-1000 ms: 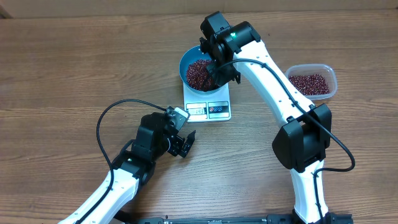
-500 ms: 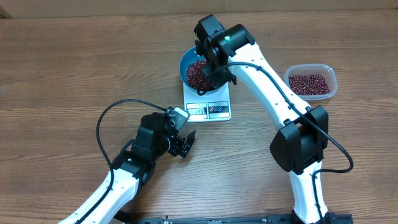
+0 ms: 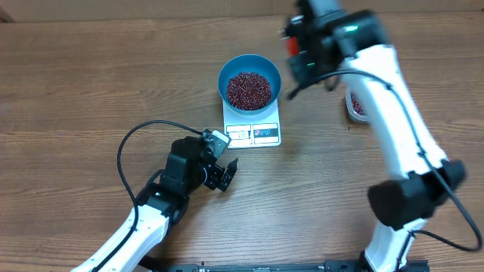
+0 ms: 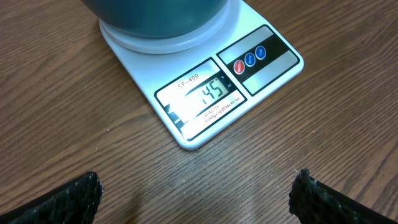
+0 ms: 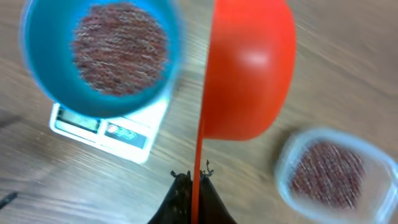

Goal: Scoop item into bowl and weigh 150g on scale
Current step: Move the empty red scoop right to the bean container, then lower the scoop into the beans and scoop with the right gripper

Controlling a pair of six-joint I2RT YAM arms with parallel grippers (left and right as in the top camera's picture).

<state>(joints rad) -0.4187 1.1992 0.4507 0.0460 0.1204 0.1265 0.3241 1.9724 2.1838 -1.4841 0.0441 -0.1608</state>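
Observation:
The teal-blue bowl [image 3: 224, 75] stands on the white scale [image 3: 253, 133] and holds a heap of dark red beans [image 3: 249, 90]. In the left wrist view the scale [image 4: 205, 93] shows 145 on its display, with the bowl [image 4: 155, 15] on it. My left gripper [image 3: 224, 175] is open above the table just in front of the scale; its fingers [image 4: 68, 199] hold nothing. My right gripper [image 5: 195, 183] is shut on the handle of an orange-red scoop [image 5: 249, 68], held on its side between the bowl [image 5: 37, 68] and the tub. Its inside is hidden.
A clear plastic tub [image 5: 286, 155] with more beans [image 5: 329, 171] stands to the right of the scale; in the overhead view the tub [image 3: 354, 106] is mostly hidden behind the right arm. The left arm's black cable [image 3: 128, 143] loops over the table.
The right arm has swung from above the bowl to the right, carrying the scoop toward the tub. The bowl now shows in full. The left arm has not moved.

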